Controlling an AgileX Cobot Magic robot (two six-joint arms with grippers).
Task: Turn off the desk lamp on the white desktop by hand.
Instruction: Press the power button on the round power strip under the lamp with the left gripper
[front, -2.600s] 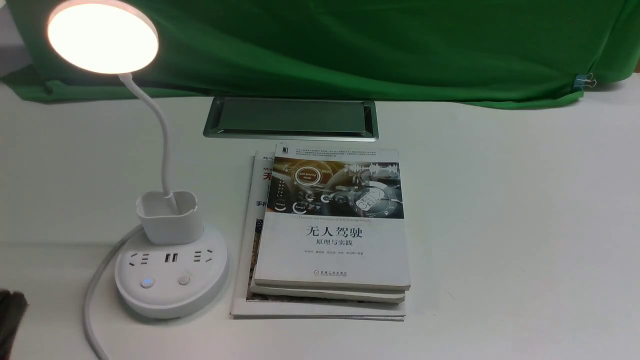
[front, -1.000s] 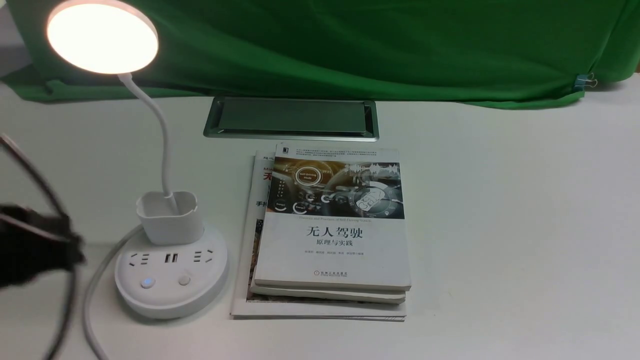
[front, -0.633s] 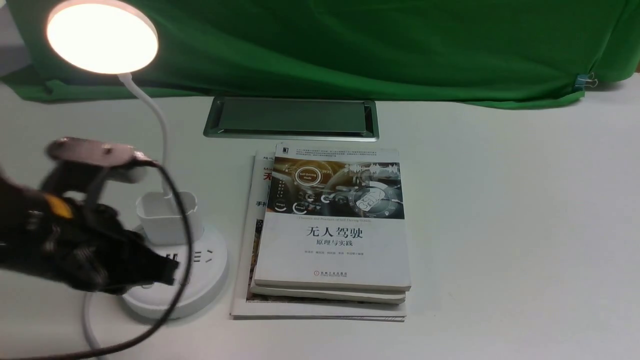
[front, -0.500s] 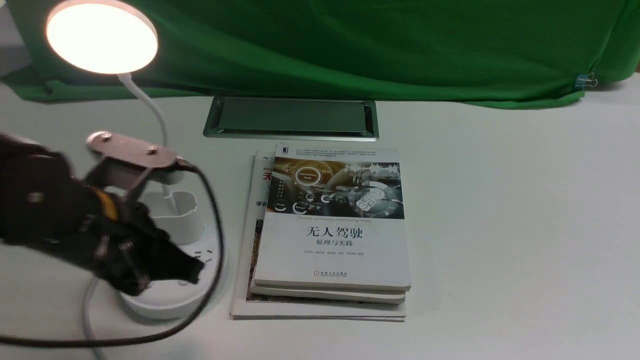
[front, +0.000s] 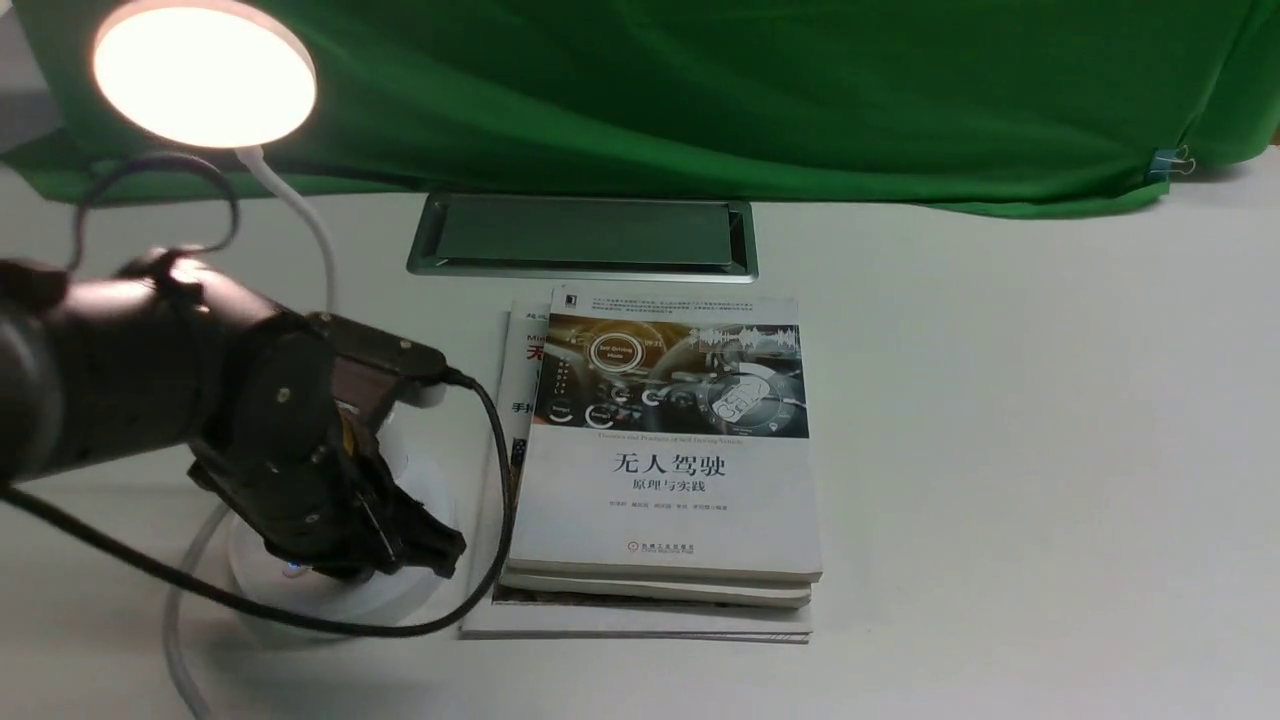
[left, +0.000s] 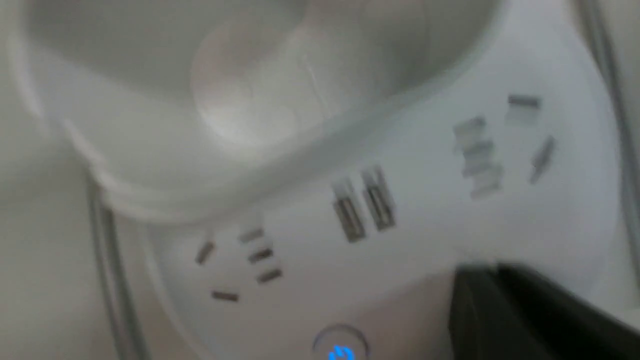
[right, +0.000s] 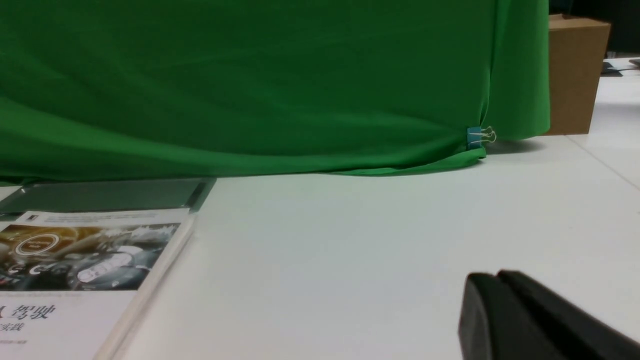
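The desk lamp stands at the left of the white desktop. Its round head glows. My left gripper, dark and bulky, hangs low over the lamp's round base and hides the cup holder there. In the left wrist view the shut black fingertips sit over the base, beside the blue-lit button and below the cup holder. The second button is hidden. I cannot tell whether they touch. My right gripper is shut and empty above bare desktop.
A stack of books lies just right of the lamp base. The silver cable hatch is behind it. Green cloth backs the desk. A black cable loops round the base. A cardboard box stands far right.
My left arm has come in from the left edge and moved right and down over the lamp base, covering the cup holder and one button. The lamp head stays lit.
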